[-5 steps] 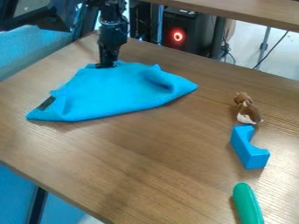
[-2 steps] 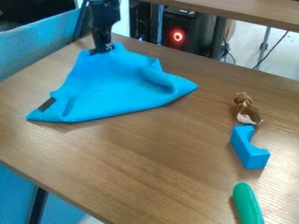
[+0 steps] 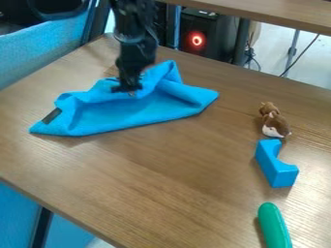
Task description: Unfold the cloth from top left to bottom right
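Supporting desk: the brown wood-grain desk (image 3: 161,169) gave the cloth a flat base to spread on.
Arm: the black jointed robot arm (image 3: 134,36) came from the top edge over the far folds, presumably to guide them toward the lower right.
Cloth: the soft bright-blue cloth (image 3: 132,111) lay at the upper left, rumpled with raised folds, so unfolding seemed unfinished.
Pincer: the black metal pincer (image 3: 128,90) sat against those folds, likely to steer them; whether it was wide, narrow or gripping fabric, I could not tell.
Block: the blue notched block (image 3: 277,164) stood well right, probably out of the way.
Oblong: the smooth green rounded oblong (image 3: 274,225) lay nearer the camera.
Toy: the small brown-and-white toy animal (image 3: 274,121) rested just beyond the block.
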Controlling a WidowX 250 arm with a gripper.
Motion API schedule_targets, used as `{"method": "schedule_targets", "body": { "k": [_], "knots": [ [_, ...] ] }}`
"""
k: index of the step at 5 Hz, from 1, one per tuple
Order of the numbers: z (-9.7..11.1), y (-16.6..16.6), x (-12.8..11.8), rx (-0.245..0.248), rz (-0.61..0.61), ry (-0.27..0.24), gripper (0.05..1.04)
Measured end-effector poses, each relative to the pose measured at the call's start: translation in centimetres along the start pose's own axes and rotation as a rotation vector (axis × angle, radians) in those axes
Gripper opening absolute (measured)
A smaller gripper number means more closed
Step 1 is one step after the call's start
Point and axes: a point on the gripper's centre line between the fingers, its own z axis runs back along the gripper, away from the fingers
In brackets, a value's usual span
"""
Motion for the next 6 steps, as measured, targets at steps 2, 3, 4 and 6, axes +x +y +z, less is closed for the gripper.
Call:
{"method": "schedule_targets", "body": {
  "k": [2, 3, 4, 6],
  "knots": [
    [1.3, -7.8, -0.6, -0.026, -0.146, 0.005, 0.055],
    [3.2, -9.5, -1.0, -0.077, -0.162, -0.021, 0.055],
    [4.1, -11.1, -1.1, -0.152, -0.176, -0.020, 0.055],
    [4.4, -13.0, 0.3, -0.334, -0.007, 0.128, 0.055]
  ]
}}
